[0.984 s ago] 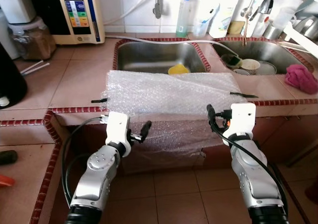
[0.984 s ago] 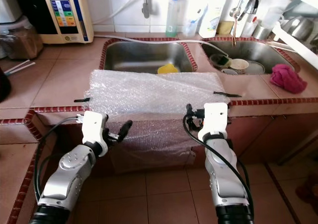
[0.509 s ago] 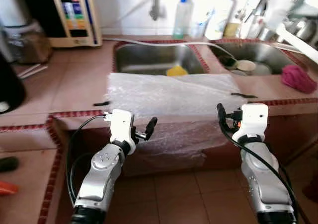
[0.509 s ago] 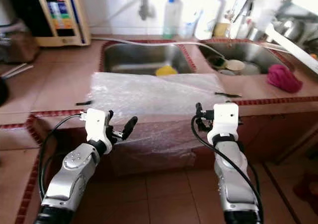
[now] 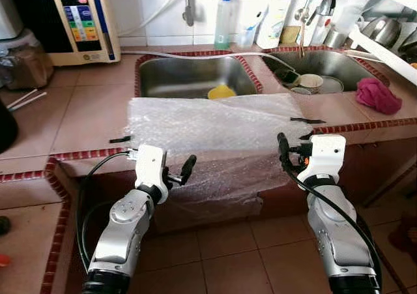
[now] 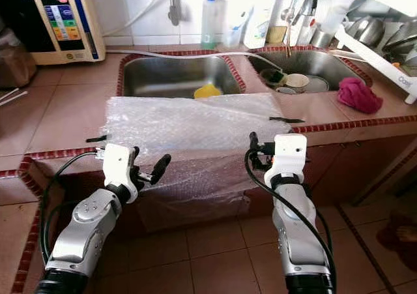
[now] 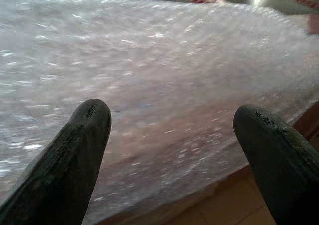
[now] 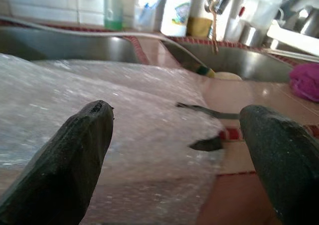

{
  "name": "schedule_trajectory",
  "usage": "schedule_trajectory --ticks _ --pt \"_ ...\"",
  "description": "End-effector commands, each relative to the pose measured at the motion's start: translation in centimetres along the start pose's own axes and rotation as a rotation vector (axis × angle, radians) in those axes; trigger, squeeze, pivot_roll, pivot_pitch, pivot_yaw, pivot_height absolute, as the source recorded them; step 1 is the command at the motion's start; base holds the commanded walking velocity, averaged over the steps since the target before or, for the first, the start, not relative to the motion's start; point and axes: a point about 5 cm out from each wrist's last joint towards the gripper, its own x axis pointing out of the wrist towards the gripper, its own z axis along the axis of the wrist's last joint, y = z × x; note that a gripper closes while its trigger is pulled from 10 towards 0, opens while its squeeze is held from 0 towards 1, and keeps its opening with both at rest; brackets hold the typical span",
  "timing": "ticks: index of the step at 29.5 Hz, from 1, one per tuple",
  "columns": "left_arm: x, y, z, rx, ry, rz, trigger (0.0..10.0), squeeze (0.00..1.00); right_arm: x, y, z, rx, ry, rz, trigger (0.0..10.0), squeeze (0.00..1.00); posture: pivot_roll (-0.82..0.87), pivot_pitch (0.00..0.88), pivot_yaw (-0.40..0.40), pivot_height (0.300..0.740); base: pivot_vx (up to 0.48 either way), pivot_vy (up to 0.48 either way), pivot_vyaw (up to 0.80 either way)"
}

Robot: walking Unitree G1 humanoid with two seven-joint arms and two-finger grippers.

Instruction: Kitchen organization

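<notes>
**Both grippers staged at the worktop's front edge, bubble wrap dead ahead**

The bubble wrap sheet (image 5: 215, 128) lies flat on the tiled worktop (image 5: 78, 115) in front of the left sink (image 5: 195, 77), held at each side by a strip of black tape (image 5: 120, 139). Its near part drapes over the worktop's front edge and hangs down the cabinet face. Long axis runs side to side along that edge.

Left gripper (image 5: 179, 175) sits just below the front edge, near the sheet's left corner, fingers spread wide and holding nothing — wrist view has both fingers (image 7: 75, 150) framing the hanging wrap close up. Right gripper (image 5: 285, 152) is at edge height by the sheet's right corner, also spread wide and empty; its wrist view looks across the wrap toward the right-hand tape strip (image 8: 209, 111) and the second sink (image 5: 319, 62) with dishes in it.

Key relation: the sheet is straight ahead of both grippers and spans the gap between them, so each arm is nearest to its own corner. Neither is touching it, as far as can be told. Likely next step is a move to the right along the worktop, both grippers still open and empty — judgement only.

Risk: the tape may resist any lift and tear the thin film. The pink cloth (image 5: 376, 95) near the worktop's right end is well apart from the work.
</notes>
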Motion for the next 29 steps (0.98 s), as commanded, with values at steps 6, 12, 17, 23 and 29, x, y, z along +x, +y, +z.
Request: schedule_trajectory --ticks 6,12,17,23,29 --pt "-0.18 0.56 0.0 0.018 0.016 -0.003 10.0 0.0 -0.38 0.26 -0.22 0.008 -0.001 -0.006 10.0 0.0 0.01 0.0 0.028 0.74 0.0 -0.48 0.0" --pt "-0.15 0.44 -0.11 0.015 0.02 -0.008 10.0 0.0 -0.43 0.24 -0.25 0.008 -0.002 -0.009 10.0 0.0 0.0 0.0 0.027 0.74 0.0 -0.48 0.0" --pt "-0.15 0.41 -0.31 0.012 0.029 -0.013 10.0 0.0 -0.32 -0.03 -0.27 0.006 0.002 -0.012 10.0 0.0 0.0 0.0 0.026 0.74 0.0 -0.48 -0.17" --pt "-0.03 0.39 -0.47 0.017 0.04 -0.02 10.0 0.0 -0.15 0.06 -0.27 0.007 -0.003 -0.018 10.0 0.0 0.0 0.0 0.044 0.74 0.0 -0.48 -0.07" --pt "0.1 0.37 -0.44 0.034 0.048 -0.043 10.0 0.0 -0.36 0.03 -0.48 0.019 -0.006 -0.045 10.0 0.0 0.0 0.0 0.068 0.74 0.0 -0.48 0.0"
